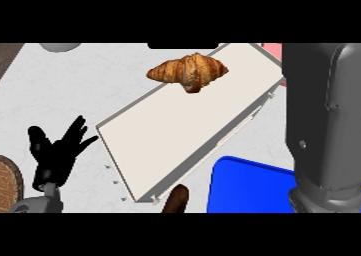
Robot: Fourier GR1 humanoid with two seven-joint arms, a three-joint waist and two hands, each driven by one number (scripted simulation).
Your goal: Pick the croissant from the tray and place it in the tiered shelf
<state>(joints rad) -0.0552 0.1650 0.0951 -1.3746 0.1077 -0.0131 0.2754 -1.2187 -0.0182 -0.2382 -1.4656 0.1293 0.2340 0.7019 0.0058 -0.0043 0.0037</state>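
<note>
Resting on: the croissant (188, 71) lies on the pale tiered shelf (175, 140), upper centre of frame
Left robot hand (56, 150): lower left (over the desk (72, 85)), fingers spread, holding nothing
Right forearm (327, 125): fills right edge; its hand unseen
Tray (249, 187): blue, lower right

The croissant (188, 71) is golden brown with darker streaks. The shelf (179, 130) is cream-white, the tray (246, 187) bright blue, the counter (50, 95) pale grey, faintly mottled. The left hand (56, 150) is black.
</note>
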